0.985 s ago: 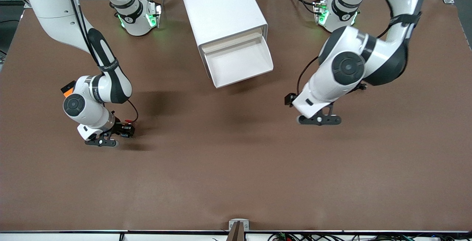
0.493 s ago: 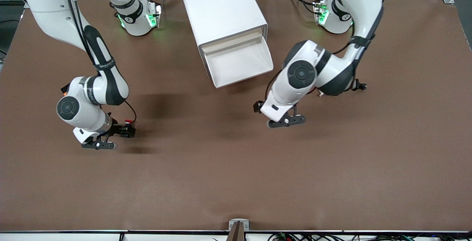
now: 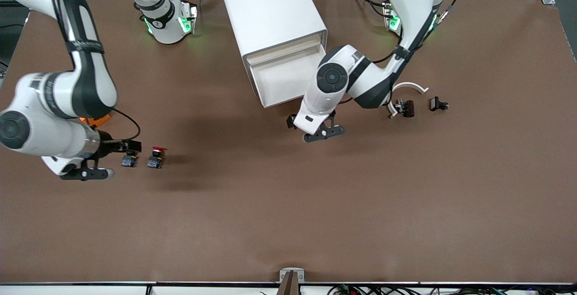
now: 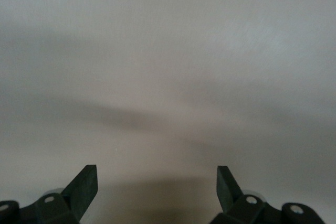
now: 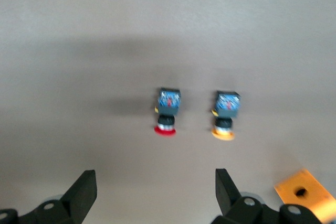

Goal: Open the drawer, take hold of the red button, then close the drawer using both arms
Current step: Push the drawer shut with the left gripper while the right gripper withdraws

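Currently I see the brown counter [image 3: 288,205] carrying a white cabinet [image 3: 270,11] whose drawer [image 3: 290,78] stands pulled out. Both arms are extended over the counter. I read the left pincer [image 3: 323,133] as spread apart and empty, hanging over bare counter just in front of the drawer. I read the right pincer [image 3: 85,174] as spread apart and empty too, at the right arm's end. An orange block [image 5: 303,193] lies near it. The red-capped button [image 3: 155,157] rests on the counter just beside a yellow-capped button [image 5: 226,114].
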